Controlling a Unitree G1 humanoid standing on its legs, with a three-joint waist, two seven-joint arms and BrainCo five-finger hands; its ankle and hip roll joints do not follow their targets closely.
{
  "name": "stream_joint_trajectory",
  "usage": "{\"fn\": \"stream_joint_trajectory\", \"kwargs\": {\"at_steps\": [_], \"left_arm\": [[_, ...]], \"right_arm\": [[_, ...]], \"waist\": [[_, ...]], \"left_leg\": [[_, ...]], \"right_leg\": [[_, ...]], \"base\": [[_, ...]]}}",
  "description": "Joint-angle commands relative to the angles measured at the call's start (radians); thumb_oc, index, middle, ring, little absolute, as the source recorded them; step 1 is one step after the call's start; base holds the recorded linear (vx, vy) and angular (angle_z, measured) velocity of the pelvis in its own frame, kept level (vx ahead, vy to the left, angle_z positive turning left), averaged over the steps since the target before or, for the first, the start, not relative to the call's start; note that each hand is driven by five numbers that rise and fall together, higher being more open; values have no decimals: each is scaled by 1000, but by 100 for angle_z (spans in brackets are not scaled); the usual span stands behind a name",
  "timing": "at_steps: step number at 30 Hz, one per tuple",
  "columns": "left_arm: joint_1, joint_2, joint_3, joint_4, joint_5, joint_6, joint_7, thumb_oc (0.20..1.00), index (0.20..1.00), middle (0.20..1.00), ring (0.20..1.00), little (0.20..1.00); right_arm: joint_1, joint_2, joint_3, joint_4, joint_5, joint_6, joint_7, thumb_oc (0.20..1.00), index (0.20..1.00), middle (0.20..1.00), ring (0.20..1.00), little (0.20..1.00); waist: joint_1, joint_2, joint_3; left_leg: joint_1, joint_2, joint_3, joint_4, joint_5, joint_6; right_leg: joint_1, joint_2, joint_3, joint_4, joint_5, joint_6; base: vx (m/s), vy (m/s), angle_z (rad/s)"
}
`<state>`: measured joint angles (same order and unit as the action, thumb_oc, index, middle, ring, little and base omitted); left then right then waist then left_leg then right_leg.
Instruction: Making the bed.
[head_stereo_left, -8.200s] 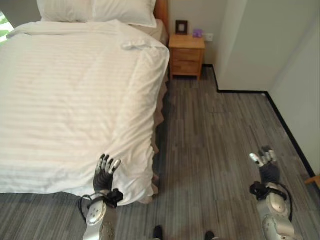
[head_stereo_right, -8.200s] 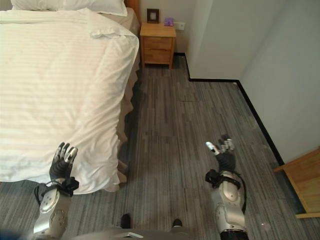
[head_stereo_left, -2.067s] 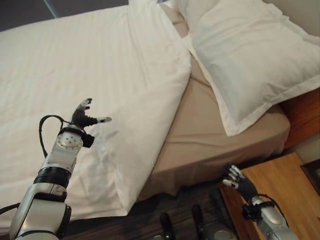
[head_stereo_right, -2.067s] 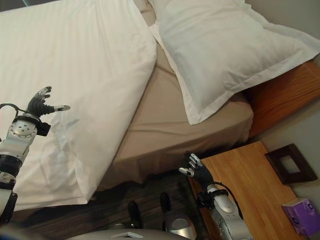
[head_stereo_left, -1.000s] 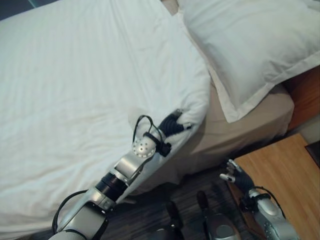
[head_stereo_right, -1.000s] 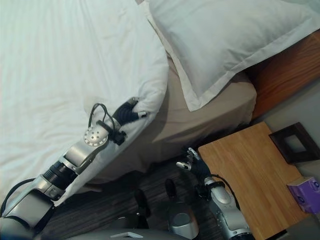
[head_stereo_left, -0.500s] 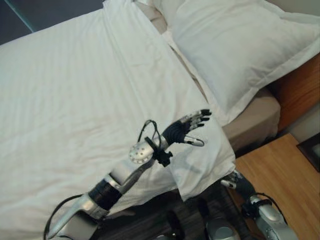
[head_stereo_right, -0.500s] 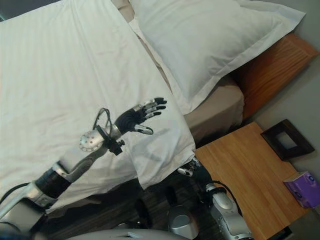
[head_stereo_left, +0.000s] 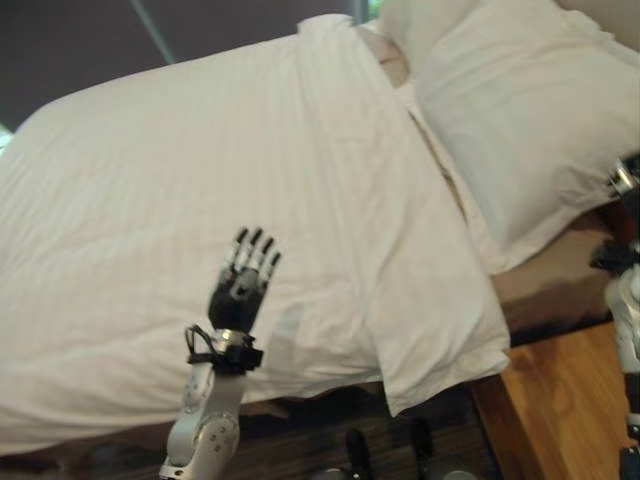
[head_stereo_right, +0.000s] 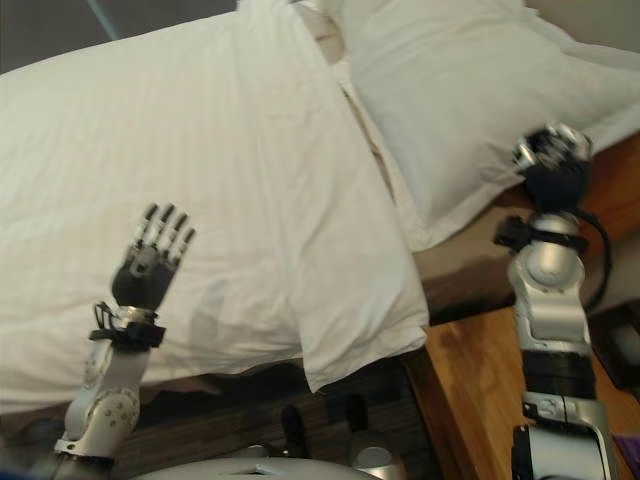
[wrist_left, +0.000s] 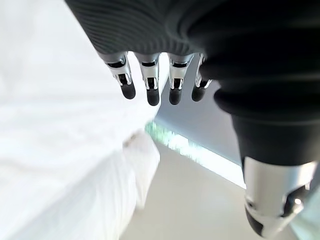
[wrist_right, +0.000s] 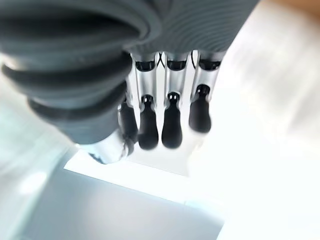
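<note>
Looking down at the bed (head_stereo_left: 560, 290), we see the white duvet (head_stereo_left: 200, 200) spread over most of it, its long axis running from the foot toward the headboard end, one corner hanging over the near side edge. A white pillow (head_stereo_left: 520, 120) lies at the head end, touching the duvet's top edge. Our left robot hand (head_stereo_left: 240, 285) is raised above the near edge, fingers straight and empty. Our right robot hand (head_stereo_right: 552, 160) is up beside the pillow, fingers mostly curled, holding nothing. A wooden nightstand (head_stereo_right: 470, 400) stands just beside the bed.
</note>
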<state>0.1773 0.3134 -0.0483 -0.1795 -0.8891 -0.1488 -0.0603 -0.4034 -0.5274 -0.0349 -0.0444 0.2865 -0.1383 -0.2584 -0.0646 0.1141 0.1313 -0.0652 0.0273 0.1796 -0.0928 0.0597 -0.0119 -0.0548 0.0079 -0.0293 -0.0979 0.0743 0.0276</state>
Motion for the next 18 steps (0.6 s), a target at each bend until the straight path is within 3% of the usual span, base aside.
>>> {"fn": "stream_joint_trajectory", "kwargs": {"at_steps": [1, 6, 11, 18], "left_arm": [[-104, 23, 47, 34, 2, -27, 5, 1000, 1000, 1000, 1000, 1000], [-60, -3, 37, 96, 16, -3, -6, 1000, 1000, 1000, 1000, 1000], [-33, -21, 27, 137, 21, 4, -7, 1000, 1000, 1000, 1000, 1000], [-20, -9, 9, 161, -8, 5, -33, 1000, 1000, 1000, 1000, 1000]], "right_arm": [[90, 88, 84, 53, 243, -40, 156, 200, 200, 200, 200, 200], [136, 142, 157, 113, 352, 0, 215, 200, 200, 200, 200, 200], [139, 163, 169, 244, 330, 18, 196, 200, 200, 200, 200, 200], [98, 164, 128, 712, 400, 61, 197, 200, 200, 200, 200, 200]], "waist": [[8, -66, -16], [27, -66, -8], [44, -58, 0], [67, -18, 12]], "left_leg": [[77, -20, -7, 6, -20, -39], [74, -21, -22, 6, -15, -39], [65, -24, -31, 6, -11, -39], [41, -35, -42, 6, 3, -43]], "right_leg": [[8, -62, -15, 11, -20, 93], [9, -64, -34, 11, -21, 89], [2, -67, -43, 11, -19, 89], [-21, -76, -49, 11, -14, 88]], "base": [[-30, -39, 25], [-10, -22, 20], [-21, -19, -5], [-21, -8, 4]]}}
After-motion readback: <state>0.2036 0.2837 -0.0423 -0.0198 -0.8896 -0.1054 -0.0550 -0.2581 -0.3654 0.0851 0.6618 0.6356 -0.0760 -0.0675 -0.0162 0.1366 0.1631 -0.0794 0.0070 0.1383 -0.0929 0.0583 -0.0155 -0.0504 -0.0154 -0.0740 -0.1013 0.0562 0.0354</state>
